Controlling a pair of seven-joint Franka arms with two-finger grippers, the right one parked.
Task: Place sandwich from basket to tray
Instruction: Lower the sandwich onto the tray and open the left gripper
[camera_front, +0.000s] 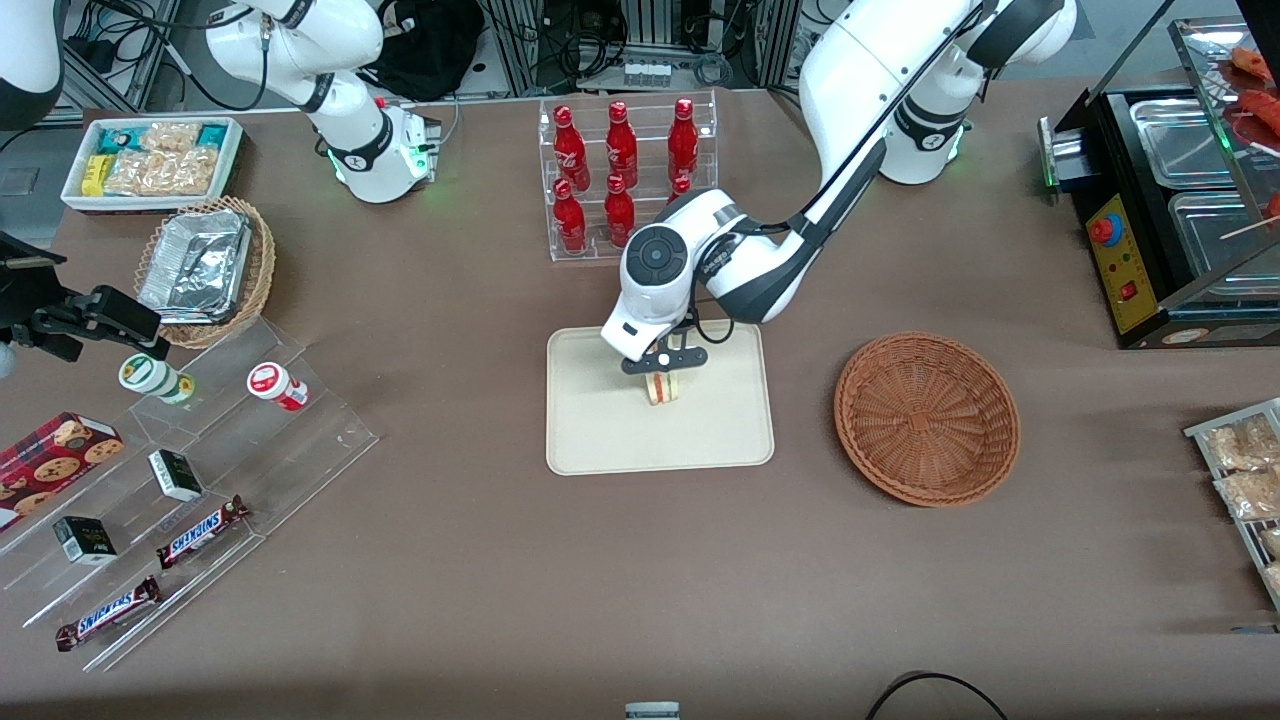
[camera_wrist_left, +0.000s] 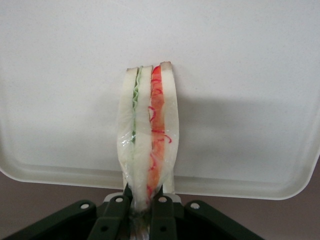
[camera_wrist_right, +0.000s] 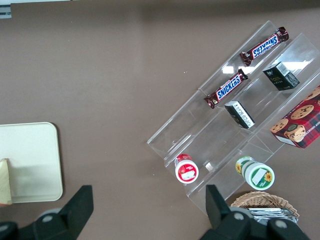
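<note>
I am seeing the left arm's black two-finger gripper (camera_front: 663, 376) hanging over the flat cream-beige rectangular tray (camera_front: 610, 440), above the part of the tray farther from the front camera, with its fingers (camera_wrist_left: 116, 216) pressing together on the small triangular sandwich wedge of pale white bread (camera_front: 662, 388). In the left wrist view the sandwich (camera_wrist_left: 147, 135) is standing on edge between the 2 dark fingers, showing a green filling layer beside a red-orange one, and its clear wrapping is bunching where the fingers are pinching it. The sandwich is reaching down toward the tray's surface (camera_wrist_left: 240, 75); I cannot tell whether it is touching the tray or hanging just above it. The round shallow reddish-brown woven wicker basket (camera_front: 927, 417) is sitting beside the tray, toward the working arm's end of the table, with nothing lying in it. Farther from the front camera than the tray, a clear acrylic rack of red bottles (camera_front: 625, 175) is standing upright. Toward the parked arm's end I am making out a paler tan wicker basket holding foil containers (camera_front: 205, 270), and nearer the front camera a clear stepped acrylic display (camera_front: 190, 490) carrying 2 Snickers bars (camera_wrist_right: 227, 88).
</note>
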